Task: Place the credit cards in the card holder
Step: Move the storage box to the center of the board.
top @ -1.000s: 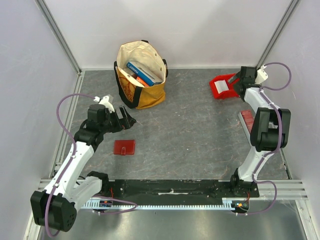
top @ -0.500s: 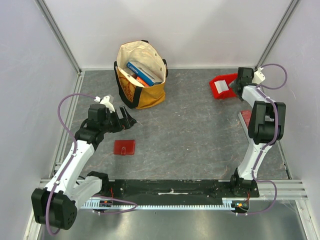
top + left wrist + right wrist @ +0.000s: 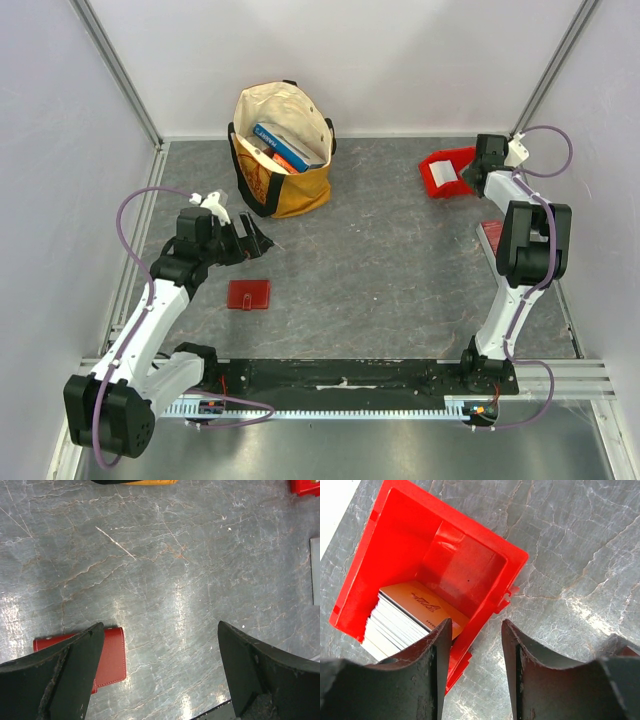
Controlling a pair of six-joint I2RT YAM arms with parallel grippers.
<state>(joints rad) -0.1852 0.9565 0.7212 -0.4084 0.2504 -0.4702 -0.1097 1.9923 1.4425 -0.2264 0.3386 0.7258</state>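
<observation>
The credit cards (image 3: 395, 627) stand as a pale stack in a bright red bin (image 3: 420, 535), with an orange-faced card (image 3: 427, 607) at the stack's front. My right gripper (image 3: 475, 630) hangs over the bin's near wall, jaws partly narrowed but still apart and gripping nothing. One finger is over the cards, the other outside the bin. From above, the right gripper (image 3: 472, 176) sits at the bin (image 3: 436, 180) in the back right corner. The card holder (image 3: 248, 294), a dark red wallet, lies folded on the left. My left gripper (image 3: 255, 240) hovers wide open behind it, with the card holder (image 3: 112, 655) by its left finger.
A cream and yellow tote bag (image 3: 283, 150) holding blue books stands at the back centre. A ridged red strip (image 3: 492, 240) lies by the right arm. Grey walls and metal rails close in the table on three sides.
My right gripper has come down and shifted a little left at the bin, and its jaws have narrowed. The left arm and the card holder have not moved.
</observation>
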